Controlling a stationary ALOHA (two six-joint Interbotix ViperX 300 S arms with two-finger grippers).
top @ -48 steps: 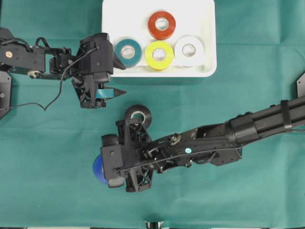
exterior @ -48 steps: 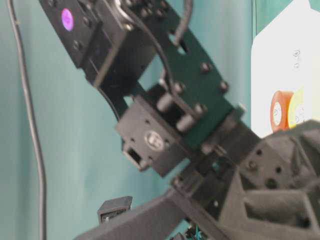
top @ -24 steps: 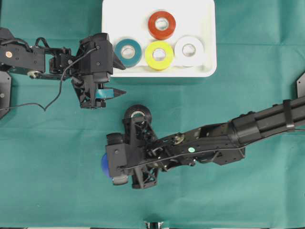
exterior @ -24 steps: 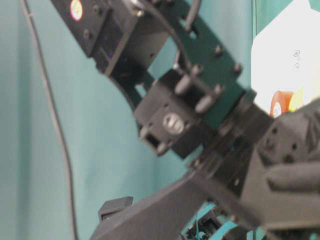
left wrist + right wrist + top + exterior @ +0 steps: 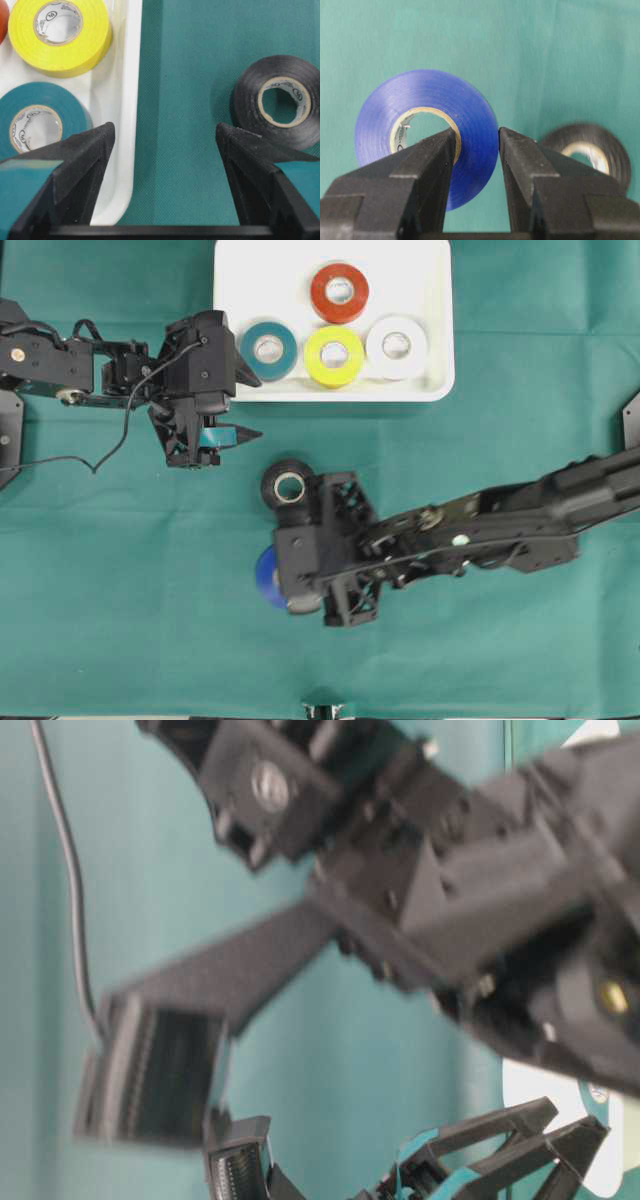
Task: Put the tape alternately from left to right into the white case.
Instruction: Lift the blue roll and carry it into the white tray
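The white case (image 5: 430, 300) at the top holds red-orange (image 5: 340, 292), teal (image 5: 268, 350), yellow (image 5: 334, 355) and white (image 5: 397, 347) tape rolls. A black roll (image 5: 289, 484) lies flat on the green cloth below the case. My right gripper (image 5: 476, 137) is shut on the blue roll (image 5: 470, 110), one finger through its core and the other outside its wall. That blue roll (image 5: 265, 577) peeks out left of the right wrist, just below the black one. My left gripper (image 5: 163, 131) stands open and empty beside the case's lower left corner, astride its rim (image 5: 131, 100).
Green cloth covers the table. The right arm (image 5: 500, 530) stretches in from the right edge across the lower middle. A thin black cable (image 5: 110, 450) loops left of the left wrist. The table-level view is filled by blurred arm parts.
My right gripper has carried the blue roll to the right, toward the black roll. The left arm has stayed where it was, jaws still open.
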